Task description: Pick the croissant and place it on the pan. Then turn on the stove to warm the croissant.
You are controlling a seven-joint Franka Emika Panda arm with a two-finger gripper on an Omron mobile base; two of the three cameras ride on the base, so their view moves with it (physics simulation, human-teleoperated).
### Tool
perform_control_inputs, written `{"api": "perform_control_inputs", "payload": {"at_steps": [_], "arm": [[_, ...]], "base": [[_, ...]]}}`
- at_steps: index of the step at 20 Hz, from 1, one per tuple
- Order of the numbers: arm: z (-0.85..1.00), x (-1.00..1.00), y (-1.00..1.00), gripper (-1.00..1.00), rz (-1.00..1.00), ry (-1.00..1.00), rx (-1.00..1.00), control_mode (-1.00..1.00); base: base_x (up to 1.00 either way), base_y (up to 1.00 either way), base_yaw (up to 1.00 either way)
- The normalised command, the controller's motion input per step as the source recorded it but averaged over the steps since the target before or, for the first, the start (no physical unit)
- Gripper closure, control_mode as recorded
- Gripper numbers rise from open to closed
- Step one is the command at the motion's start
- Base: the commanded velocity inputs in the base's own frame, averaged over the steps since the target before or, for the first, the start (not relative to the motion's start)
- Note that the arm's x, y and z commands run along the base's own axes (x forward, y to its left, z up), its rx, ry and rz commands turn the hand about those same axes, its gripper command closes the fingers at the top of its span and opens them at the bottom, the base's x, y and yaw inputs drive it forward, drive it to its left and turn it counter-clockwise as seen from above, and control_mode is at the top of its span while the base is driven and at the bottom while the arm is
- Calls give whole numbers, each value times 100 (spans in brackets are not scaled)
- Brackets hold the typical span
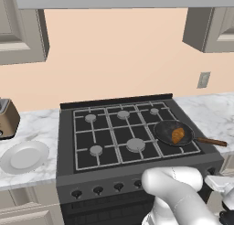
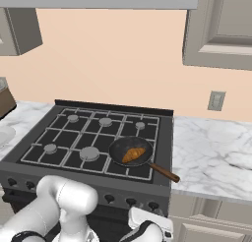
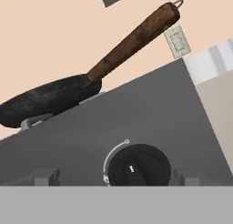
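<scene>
The croissant [image 1: 178,135] [image 2: 133,154] lies inside the dark pan [image 1: 163,128] [image 2: 117,148], which rests on the front right burner of the black stove [image 1: 68,171] [image 2: 29,172]. The pan's brown handle points right, past the stove's edge. In the hand view the pan [image 3: 45,100] shows from below and from the side, above the grey front panel of the stove [image 3: 150,114]. My gripper [image 3: 114,176] is open and low in front of that panel. Its fingertips [image 3: 45,175] stand wide on either side of a black knob [image 3: 141,166] and hold nothing.
A white plate [image 1: 23,157] and a brown toaster [image 1: 7,119] stand on the marble counter left of the stove. More counter [image 2: 211,152] lies to the right, under a wall outlet [image 2: 215,101]. A row of knobs [image 1: 98,190] lines the stove front. Cabinets hang overhead.
</scene>
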Motion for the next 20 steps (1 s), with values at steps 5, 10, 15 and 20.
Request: {"api": "perform_control_inputs", "payload": {"at_steps": [5, 10, 15, 20], "arm": [[-8, 16, -16, -100, -1, 0, 0, -100], [-10, 16, -14, -100, -1, 0, 0, -100], [-15, 14, -1, -100, -1, 0, 0, -100], [-14, 18, 0, -100, -2, 0, 0, -100]], "base": [[0, 0, 0], [0, 0, 0], [0, 0, 0], [0, 0, 0]]}}
